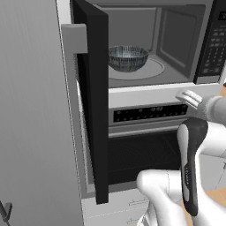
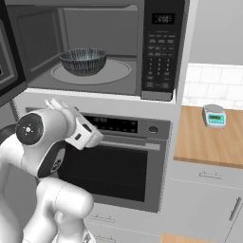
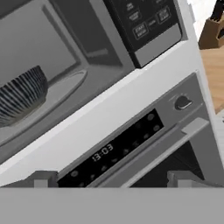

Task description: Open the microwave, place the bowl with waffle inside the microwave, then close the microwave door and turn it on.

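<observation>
Two steps look done: the microwave door [image 1: 92,88] stands open and the bowl [image 1: 128,58] sits on the turntable [image 2: 114,71]. The fingers [image 2: 56,105] are spread wide, empty; closing and starting remain.

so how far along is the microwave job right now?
Done: the door is swung open and the bowl sits on the turntable inside the microwave. In hand: nothing; the claw is open and empty, out in front of the white strip below the cavity. Left: shut the door, then press start on the keypad.
</observation>
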Robot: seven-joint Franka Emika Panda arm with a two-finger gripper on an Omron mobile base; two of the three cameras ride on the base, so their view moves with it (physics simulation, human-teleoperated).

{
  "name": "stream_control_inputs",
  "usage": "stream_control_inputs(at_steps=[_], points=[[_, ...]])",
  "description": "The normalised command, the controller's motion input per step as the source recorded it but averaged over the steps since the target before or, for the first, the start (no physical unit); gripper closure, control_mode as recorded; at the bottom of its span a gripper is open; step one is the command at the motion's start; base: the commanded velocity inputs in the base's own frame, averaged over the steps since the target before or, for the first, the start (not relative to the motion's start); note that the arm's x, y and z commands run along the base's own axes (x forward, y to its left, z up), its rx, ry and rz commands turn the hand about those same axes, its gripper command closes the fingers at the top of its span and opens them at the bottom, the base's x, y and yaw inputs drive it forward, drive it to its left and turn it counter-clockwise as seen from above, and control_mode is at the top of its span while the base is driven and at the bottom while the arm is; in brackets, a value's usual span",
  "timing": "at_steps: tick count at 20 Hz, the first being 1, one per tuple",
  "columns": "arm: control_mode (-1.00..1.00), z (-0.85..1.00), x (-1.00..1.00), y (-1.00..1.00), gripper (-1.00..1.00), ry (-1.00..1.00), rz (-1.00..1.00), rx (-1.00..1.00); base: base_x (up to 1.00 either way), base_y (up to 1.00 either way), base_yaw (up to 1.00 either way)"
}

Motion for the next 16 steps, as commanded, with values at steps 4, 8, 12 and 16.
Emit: stream_control_inputs(at_steps=[4,8,12,16], points=[[-1.0,-0.72,0.1,0.0,-1.0,-0.52,-0.17,-0.27,0.0,0.0,0.0],[-1.0,-0.61,0.17,0.0,-1.0,-0.32,-0.22,-0.42,0.0,0.0,0.0],[-1.0,-0.62,0.3,0.0,-1.0,-0.09,-0.29,-0.45,0.0,0.0,0.0],[-1.0,-0.74,0.3,0.0,-1.0,-0.04,-0.33,-0.43,0.0,0.0,0.0]])
